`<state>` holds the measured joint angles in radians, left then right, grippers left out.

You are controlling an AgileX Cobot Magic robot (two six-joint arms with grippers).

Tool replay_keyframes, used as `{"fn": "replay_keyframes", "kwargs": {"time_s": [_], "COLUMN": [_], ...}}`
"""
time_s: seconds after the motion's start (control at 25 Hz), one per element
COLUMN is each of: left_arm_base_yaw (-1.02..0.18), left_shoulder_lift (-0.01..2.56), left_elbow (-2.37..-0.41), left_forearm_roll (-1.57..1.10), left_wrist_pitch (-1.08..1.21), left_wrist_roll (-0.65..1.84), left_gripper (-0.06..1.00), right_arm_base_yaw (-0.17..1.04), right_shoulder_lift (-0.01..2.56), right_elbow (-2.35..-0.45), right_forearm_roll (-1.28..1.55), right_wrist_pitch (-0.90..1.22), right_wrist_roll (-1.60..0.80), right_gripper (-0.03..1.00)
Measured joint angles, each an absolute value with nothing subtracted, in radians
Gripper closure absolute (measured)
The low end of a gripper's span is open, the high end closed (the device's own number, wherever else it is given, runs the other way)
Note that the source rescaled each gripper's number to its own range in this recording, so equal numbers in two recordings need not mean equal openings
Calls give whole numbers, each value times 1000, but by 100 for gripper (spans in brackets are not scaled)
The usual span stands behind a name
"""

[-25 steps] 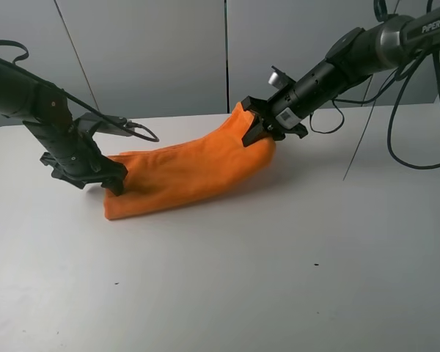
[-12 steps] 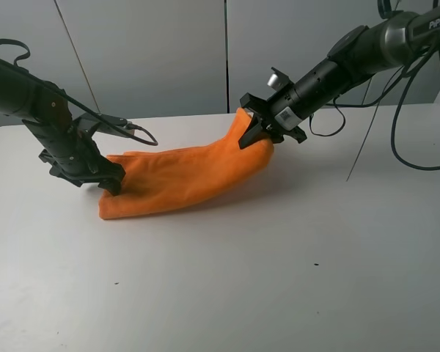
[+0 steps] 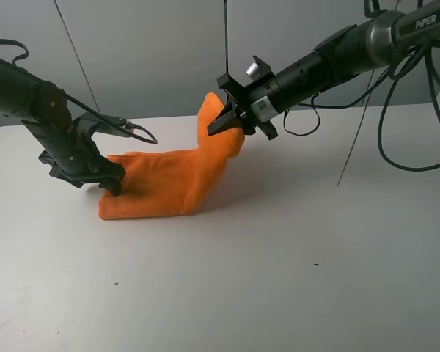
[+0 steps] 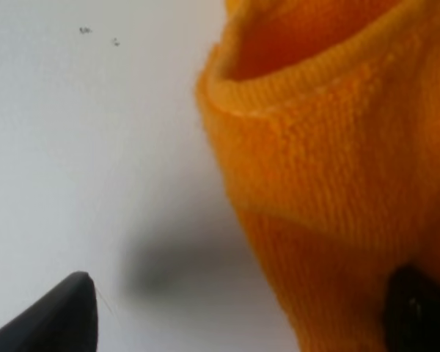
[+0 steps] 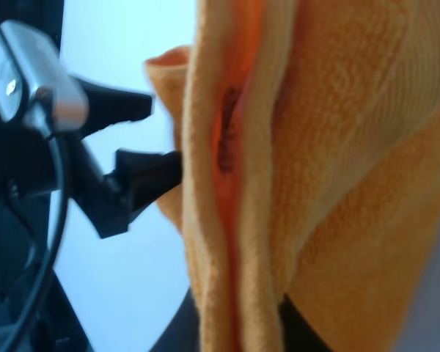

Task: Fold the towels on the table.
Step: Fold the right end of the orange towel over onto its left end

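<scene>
Exterior high: right end effector (image 3: 232,123) pinches towel (image 3: 165,183) at its raised end.

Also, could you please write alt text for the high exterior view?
The right tool pinches one end of an orange towel and holds it above a white table. The left tool, open, sits at the towel's other end, which lies on the table.

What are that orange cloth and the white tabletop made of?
The towel looks like soft terry cloth: close up its surface is fuzzy loops, and it drapes limply. The table seems hard, smooth white laminate or plastic, matte with soft shadows; I cannot tell which.
</scene>
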<state>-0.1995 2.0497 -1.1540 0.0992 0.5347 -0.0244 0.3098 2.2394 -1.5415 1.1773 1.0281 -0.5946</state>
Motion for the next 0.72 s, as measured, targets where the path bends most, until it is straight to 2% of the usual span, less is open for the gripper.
{"fn": "replay_keyframes", "kwargs": {"time_s": [0.4, 0.72], "left_arm_base_yaw": [-199, -199], "left_shoulder_lift": [2050, 2050], "left_elbow": [-1154, -1154], "left_forearm_roll": [97, 91], "left_wrist_pitch": [535, 531], "left_wrist_roll": [-24, -24], "left_gripper": [-5, -5], "right_arm_base_yaw": [427, 438], "right_shoulder_lift": [2249, 2249], "right_elbow": [-1533, -1409], "right_forearm_roll": [1301, 1488], "right_wrist_pitch": [986, 949], "right_wrist_roll": [-550, -573], "right_gripper": [92, 92]}}
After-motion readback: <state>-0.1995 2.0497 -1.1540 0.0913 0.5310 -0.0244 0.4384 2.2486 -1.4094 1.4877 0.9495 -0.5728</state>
